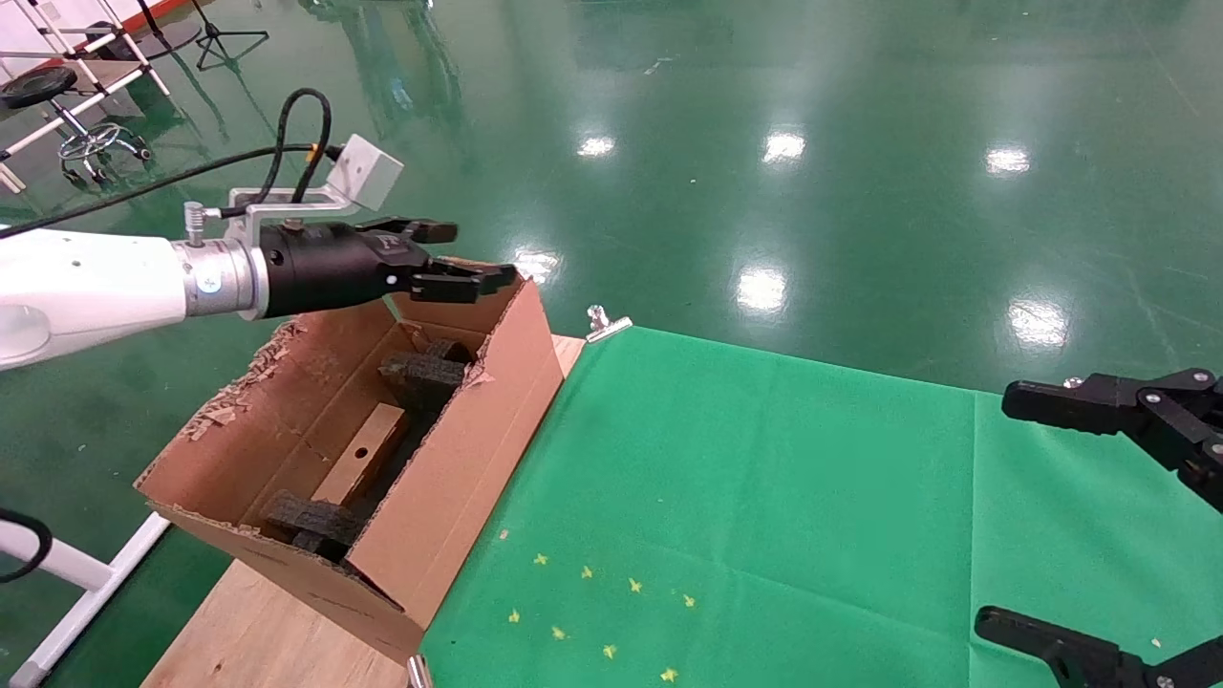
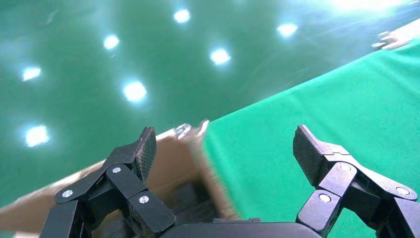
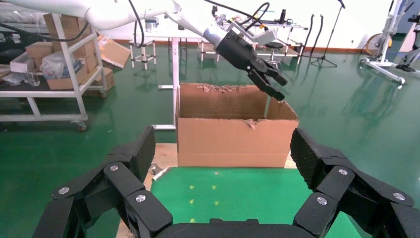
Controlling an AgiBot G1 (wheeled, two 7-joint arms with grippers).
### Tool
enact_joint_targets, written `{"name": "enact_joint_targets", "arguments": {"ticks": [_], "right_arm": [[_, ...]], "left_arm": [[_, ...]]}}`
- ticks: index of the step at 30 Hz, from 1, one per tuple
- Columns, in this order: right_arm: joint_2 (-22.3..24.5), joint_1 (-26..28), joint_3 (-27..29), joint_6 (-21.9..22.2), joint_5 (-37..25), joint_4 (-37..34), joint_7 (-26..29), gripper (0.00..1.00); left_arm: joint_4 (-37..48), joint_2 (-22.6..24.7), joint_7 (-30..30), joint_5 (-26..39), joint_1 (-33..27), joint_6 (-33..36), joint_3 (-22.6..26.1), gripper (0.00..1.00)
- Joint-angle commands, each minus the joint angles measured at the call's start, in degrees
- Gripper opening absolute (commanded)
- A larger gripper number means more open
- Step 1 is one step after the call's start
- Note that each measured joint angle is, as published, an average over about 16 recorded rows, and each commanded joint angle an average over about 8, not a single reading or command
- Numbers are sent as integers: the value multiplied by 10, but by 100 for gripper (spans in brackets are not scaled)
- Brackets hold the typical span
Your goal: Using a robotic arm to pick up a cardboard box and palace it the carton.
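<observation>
The carton stands at the table's left end, torn-edged, with black foam blocks inside. The small cardboard box, with a round hole, lies flat inside it between the foam blocks. My left gripper, on the white arm, hovers open and empty above the carton's far end. In the left wrist view its gripper is spread over the carton's edge. My right gripper is open and empty at the right edge, and in its wrist view it faces the carton.
A green cloth covers the table right of the carton, with small yellow marks near the front. A metal clip holds its far corner. Bare wood shows under the carton. Racks and stands are on the floor beyond.
</observation>
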Motion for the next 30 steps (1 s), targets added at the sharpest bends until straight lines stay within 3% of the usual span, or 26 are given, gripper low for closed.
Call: {"name": "enact_joint_targets", "arguments": {"ticks": [1,30], "right_arm": [[0,0,0,0,0,0,0,100],[0,0,-1,0,0,0,0,100]], "left_arm": [[-18,-2,5,-18,12,11,-6,100],[-274,-38,80,-284,183,169,-91,100]]}}
